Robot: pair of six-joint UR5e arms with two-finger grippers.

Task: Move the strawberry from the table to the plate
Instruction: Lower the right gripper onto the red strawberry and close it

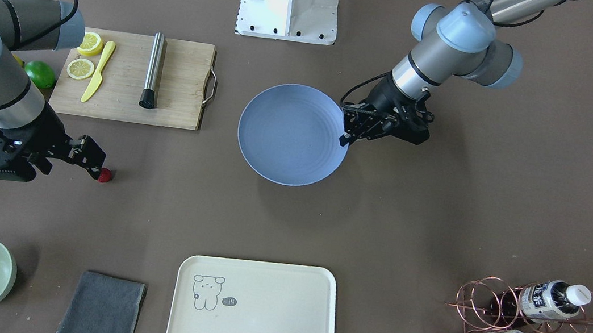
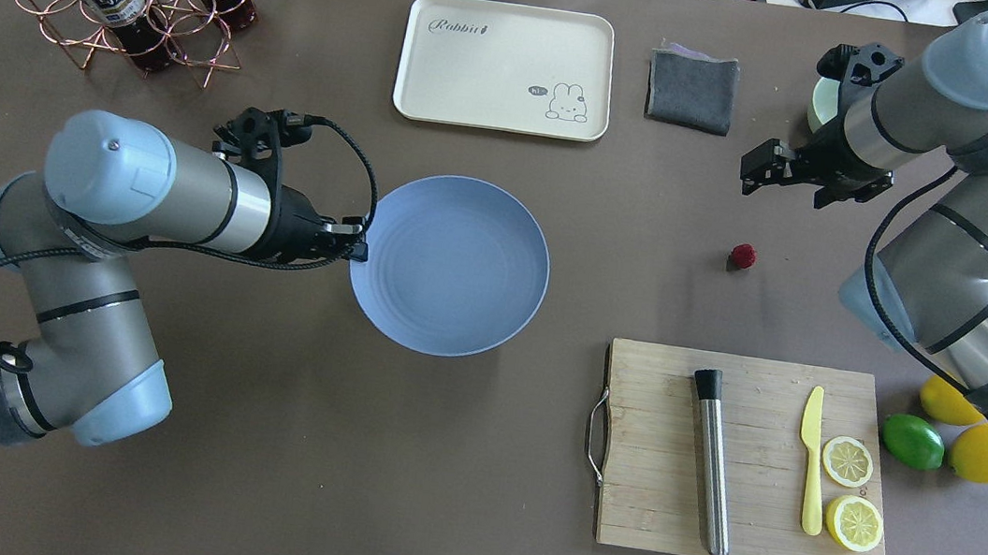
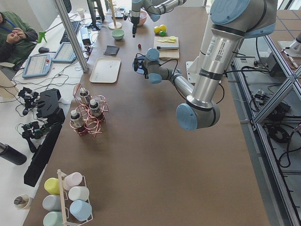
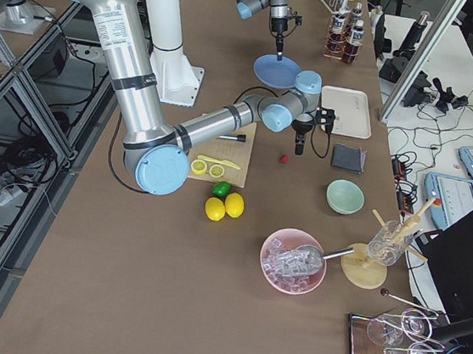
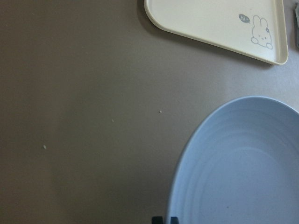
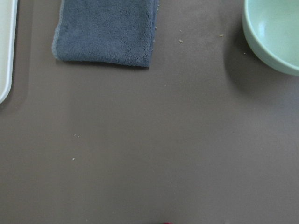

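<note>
Your strawberry (image 2: 743, 256) lies on the bare table (image 2: 295, 442), in its right half and well to the right of the plate (image 2: 453, 263). It sits on the far side of the wooden cutting board (image 2: 648, 485) and on the near side of the grey cloth (image 2: 691, 90), touching neither.

Your right gripper (image 1: 92, 161) hangs just beside the berry, pointing down, with its jaws standing apart and nothing between them. In the overhead view you see its fingers just on the far side of the berry, with a strip of table showing between. From the front-facing camera, one fingertip (image 1: 99, 170) seems to meet the berry's edge. From the right-end camera, the gripper is raised a little above the table, with the berry just beside and below it. The metal does not touch the fruit. The right wrist camera catches only a red sliver at the bottom edge of its picture, with the cloth and the pale-green bowl (image 6: 275, 37) farther off.

Your left gripper (image 1: 345, 138) is closed on the plate. Its tips pinch the left rim of the plate, well apart from the berry.
</note>
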